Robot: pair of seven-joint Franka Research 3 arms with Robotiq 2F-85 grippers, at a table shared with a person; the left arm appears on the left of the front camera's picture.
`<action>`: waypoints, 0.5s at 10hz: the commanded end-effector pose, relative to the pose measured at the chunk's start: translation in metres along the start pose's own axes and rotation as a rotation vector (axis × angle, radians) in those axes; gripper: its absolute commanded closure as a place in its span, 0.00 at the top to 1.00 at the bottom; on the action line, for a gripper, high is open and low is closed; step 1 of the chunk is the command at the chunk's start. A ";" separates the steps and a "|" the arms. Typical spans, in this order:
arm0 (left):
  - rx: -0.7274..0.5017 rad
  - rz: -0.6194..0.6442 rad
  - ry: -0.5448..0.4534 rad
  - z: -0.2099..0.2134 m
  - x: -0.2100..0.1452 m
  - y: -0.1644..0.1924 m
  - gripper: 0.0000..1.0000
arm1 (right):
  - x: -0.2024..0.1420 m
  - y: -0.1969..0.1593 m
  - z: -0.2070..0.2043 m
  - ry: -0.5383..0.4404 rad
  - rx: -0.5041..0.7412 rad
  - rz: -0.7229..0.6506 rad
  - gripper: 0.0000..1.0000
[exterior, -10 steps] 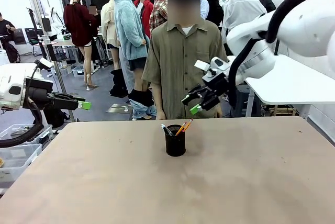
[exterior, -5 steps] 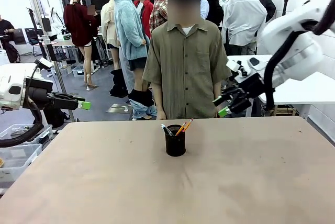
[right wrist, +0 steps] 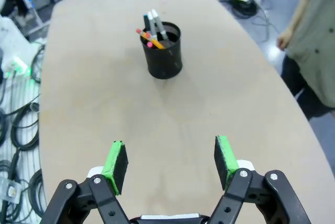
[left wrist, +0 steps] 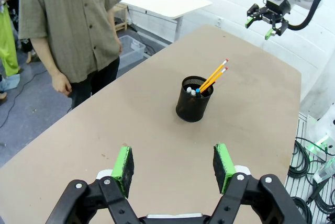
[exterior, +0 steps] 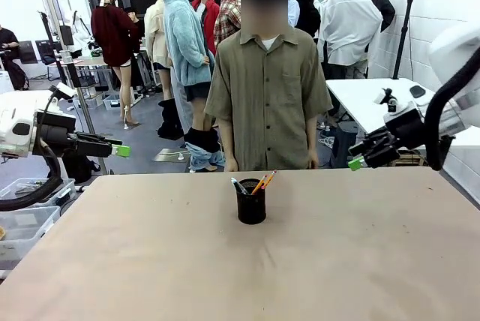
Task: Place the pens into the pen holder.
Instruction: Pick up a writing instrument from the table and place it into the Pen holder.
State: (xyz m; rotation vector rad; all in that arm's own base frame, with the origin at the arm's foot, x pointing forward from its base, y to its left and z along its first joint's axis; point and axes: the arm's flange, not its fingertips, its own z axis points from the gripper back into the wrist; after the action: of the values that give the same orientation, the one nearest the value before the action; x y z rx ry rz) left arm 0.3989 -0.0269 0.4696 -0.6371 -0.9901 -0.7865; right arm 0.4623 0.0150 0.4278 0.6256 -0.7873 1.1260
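A black mesh holder (exterior: 251,206) carries yellow-orange pens (exterior: 262,182). The worktop (exterior: 337,261) is tan. The person's shirt (exterior: 266,103) is olive.

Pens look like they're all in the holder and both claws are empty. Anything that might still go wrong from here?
1. The pens stand taller than the pen holder and lean to one side, so a bump might tip it.
2. The person stands at the far table edge, a hand hanging near it. The open right claw hovers close by; a sweep there may come near them.
3. The open left claw points at the holder; a forward move could knock it.
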 end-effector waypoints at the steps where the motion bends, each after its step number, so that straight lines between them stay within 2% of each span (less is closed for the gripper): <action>1: -0.011 -0.020 -0.023 -0.003 -0.003 0.001 0.80 | -0.008 0.003 -0.012 0.029 -0.028 0.006 0.83; 2: -0.011 -0.020 -0.023 -0.003 -0.003 0.001 0.80 | 0.000 0.000 0.000 0.000 0.000 0.000 0.83; 5: -0.011 -0.020 -0.023 -0.003 -0.003 0.001 0.80 | 0.000 0.000 0.000 0.000 0.000 0.000 0.83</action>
State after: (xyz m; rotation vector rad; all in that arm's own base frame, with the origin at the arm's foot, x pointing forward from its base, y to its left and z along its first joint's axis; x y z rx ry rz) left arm 0.3989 -0.0270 0.4696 -0.6371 -0.9901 -0.7865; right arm 0.4595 0.0138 0.4272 0.6105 -0.7903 1.1216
